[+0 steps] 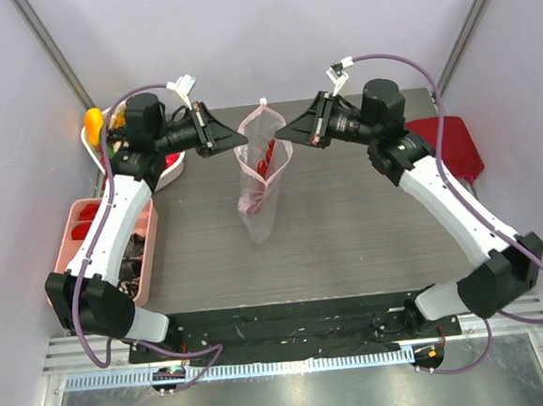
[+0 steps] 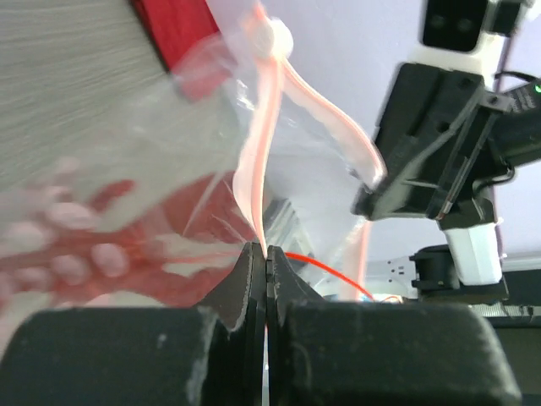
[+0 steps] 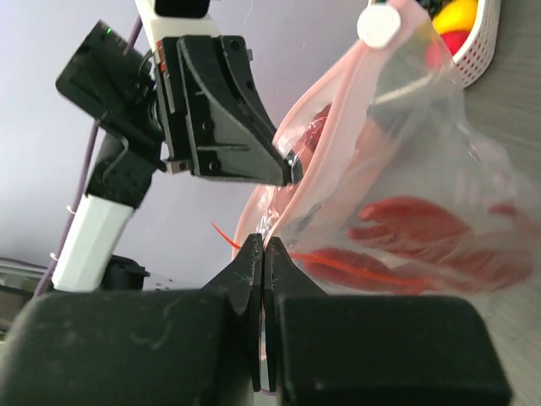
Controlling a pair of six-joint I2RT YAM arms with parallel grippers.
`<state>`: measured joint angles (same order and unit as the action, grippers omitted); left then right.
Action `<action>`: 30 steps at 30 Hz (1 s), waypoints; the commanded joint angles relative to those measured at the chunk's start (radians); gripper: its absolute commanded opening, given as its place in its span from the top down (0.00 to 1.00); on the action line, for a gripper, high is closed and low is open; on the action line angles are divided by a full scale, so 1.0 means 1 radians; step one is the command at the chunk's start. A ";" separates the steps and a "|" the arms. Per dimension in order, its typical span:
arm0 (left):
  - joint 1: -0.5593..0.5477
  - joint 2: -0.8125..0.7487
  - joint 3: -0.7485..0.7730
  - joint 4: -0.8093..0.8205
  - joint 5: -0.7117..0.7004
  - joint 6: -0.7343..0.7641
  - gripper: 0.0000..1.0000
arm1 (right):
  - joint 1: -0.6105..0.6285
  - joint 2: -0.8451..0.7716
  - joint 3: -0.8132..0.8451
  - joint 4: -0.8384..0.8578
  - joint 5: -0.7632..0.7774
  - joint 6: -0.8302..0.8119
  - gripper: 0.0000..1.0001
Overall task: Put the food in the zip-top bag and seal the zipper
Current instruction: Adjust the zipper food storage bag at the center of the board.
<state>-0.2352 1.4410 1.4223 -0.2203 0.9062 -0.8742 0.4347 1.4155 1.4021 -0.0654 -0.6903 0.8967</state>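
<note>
Clear zip-top bag, red lobster inside, hangs between left hand and right hand, both clenched on its zipper.

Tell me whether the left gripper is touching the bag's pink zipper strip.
Touching. The left wrist view shows the left gripper shut on the zipper strip, which runs straight down into its closed jaws.

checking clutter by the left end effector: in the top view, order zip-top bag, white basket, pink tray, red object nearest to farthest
1. zip-top bag, gripped by the left end effector
2. white basket, back left
3. pink tray, left edge
4. red object, far right
</note>
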 commanded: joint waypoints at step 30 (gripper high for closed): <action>-0.082 -0.070 -0.057 -0.634 -0.170 0.753 0.85 | -0.001 -0.138 -0.086 -0.246 0.022 -0.390 0.99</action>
<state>-0.3168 1.4471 1.4136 -0.8692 0.6865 -0.1787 0.4358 1.2522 1.2591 -0.3668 -0.6273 0.5514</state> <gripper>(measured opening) 0.145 0.021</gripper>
